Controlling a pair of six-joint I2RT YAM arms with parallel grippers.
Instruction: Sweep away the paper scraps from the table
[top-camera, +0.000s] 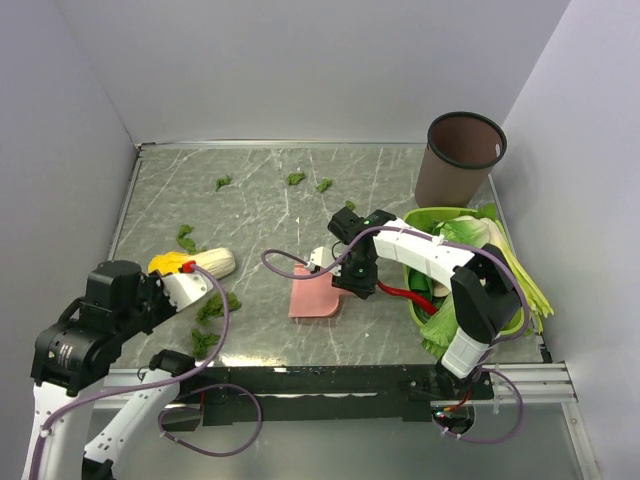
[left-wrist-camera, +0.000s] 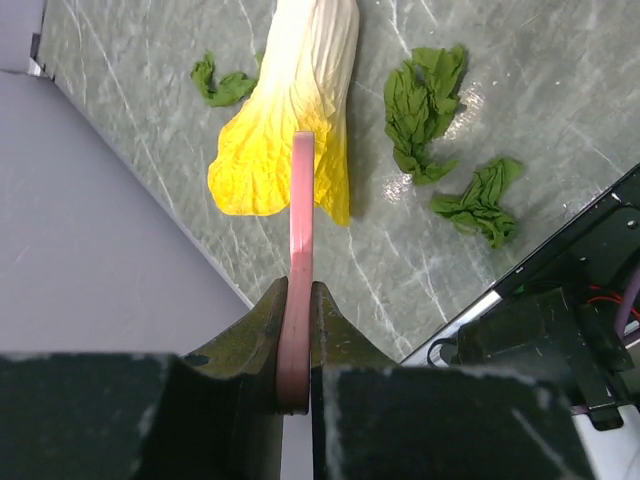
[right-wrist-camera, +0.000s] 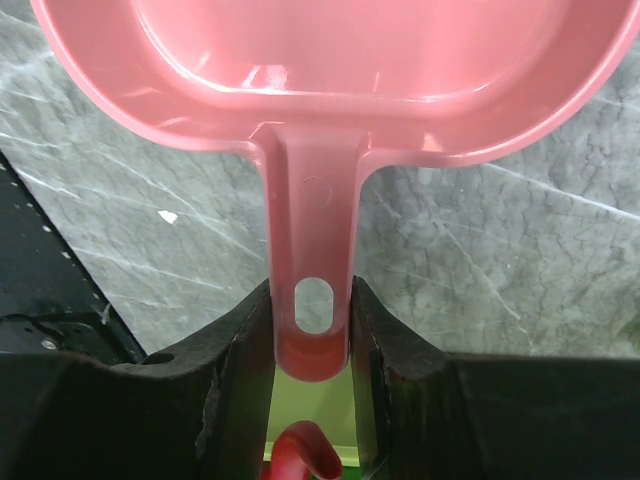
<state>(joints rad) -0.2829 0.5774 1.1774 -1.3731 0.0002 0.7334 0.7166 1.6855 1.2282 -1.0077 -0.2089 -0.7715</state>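
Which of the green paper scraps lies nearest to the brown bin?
The single scrap just behind the right arm; every other scrap lies farther left, away from the bin.

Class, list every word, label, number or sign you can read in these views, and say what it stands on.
No legible text in any view.
On the pink dustpan handle: a faint moulded round mark, no characters readable.
On the left arm's black motor housing: pale specks, too small to read.

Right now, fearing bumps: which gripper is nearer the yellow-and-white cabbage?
Left. The left gripper, clamping a thin pink tool, sits beside the cabbage; the right gripper holds the pink dustpan mid-table, farther off.
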